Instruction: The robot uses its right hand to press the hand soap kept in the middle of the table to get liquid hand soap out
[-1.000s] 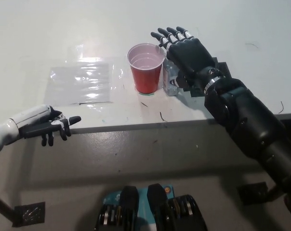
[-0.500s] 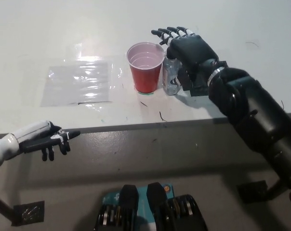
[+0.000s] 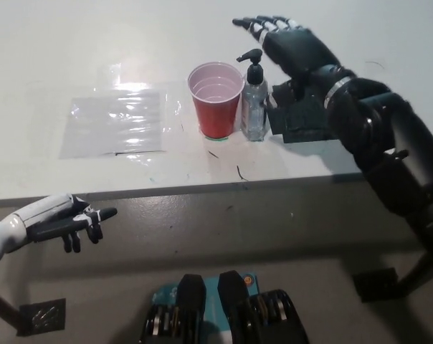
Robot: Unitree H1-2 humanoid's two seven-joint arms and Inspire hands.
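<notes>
The soap bottle (image 3: 255,100) stands on the table (image 3: 73,50), and the cup (image 3: 216,99) stands just beside it on its left. The plastic sheet (image 3: 116,122) lies further left of the bottle. The right hand (image 3: 292,44) is behind the bottle and to its right, above the table. The left hand (image 3: 62,222) is far in front of the bottle, to the left, past the table edge.

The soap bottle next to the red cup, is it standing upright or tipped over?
Upright. The soap bottle stands on its base on the table beside the red cup, its black pump on top.
</notes>
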